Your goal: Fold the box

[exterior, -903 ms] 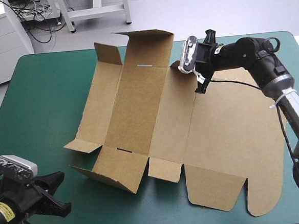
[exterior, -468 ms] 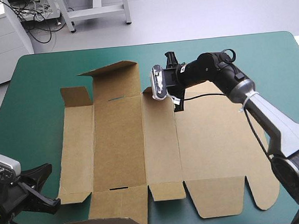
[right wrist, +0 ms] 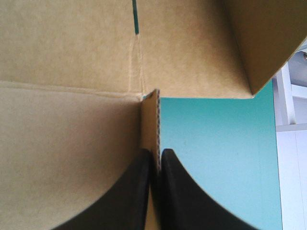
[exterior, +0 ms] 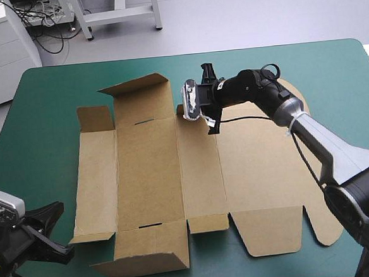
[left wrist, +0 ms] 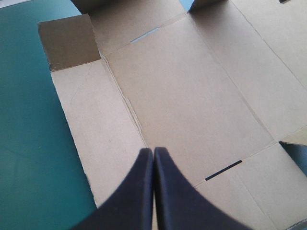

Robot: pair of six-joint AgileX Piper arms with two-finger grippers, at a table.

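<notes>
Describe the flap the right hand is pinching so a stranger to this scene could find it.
On the teal-green table lies the brown box, an opened-out cut sheet. Along its far edge, just right of the big raised flap, a small flap stands up. It alone is pinched between the right hand's black fingers.

The box (exterior: pixel 149 172) is plain brown, the table cover (exterior: pixel 44 123) teal-green, the left gripper (left wrist: pixel 153 155) and right gripper (right wrist: pixel 156 155) black-fingered.
</notes>
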